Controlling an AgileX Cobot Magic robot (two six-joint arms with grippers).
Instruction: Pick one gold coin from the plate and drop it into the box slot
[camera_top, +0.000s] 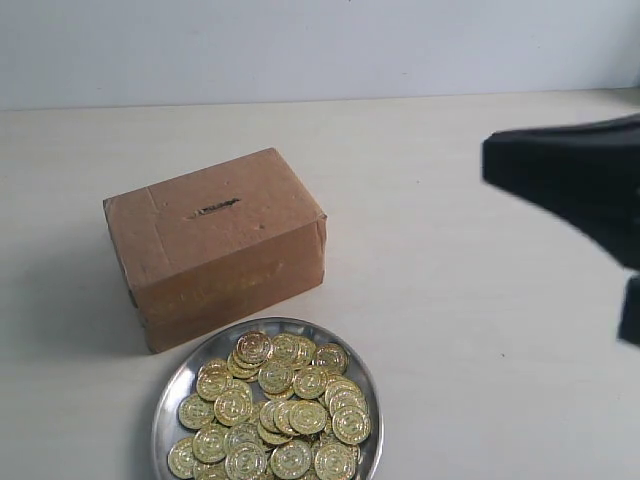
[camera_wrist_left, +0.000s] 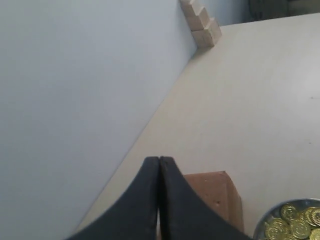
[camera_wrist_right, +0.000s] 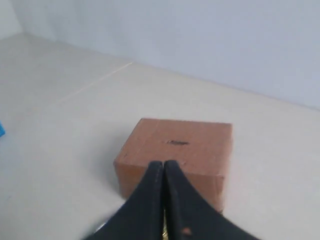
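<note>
The brown cardboard box (camera_top: 215, 245) stands left of centre on the table, its dark slot (camera_top: 215, 209) in the top face. Just in front of it lies the silver plate (camera_top: 172, 390), heaped with gold coins (camera_top: 280, 410). My right gripper (camera_top: 487, 160) hovers at the right edge, well apart from both. In its wrist view the right gripper (camera_wrist_right: 163, 163) is shut, pointing toward the box (camera_wrist_right: 185, 145) and slot (camera_wrist_right: 177, 143), with nothing at its tips. The left gripper (camera_wrist_left: 159, 159) is also shut and empty, with the box (camera_wrist_left: 215, 192) and plate (camera_wrist_left: 260, 227) behind it. It is out of the exterior view.
A pale wall runs along the table's far edge. Stacked wooden blocks (camera_wrist_left: 202, 22) stand against the wall in the left wrist view. A bit of something blue (camera_wrist_right: 1, 131) shows at the edge of the right wrist view.
</note>
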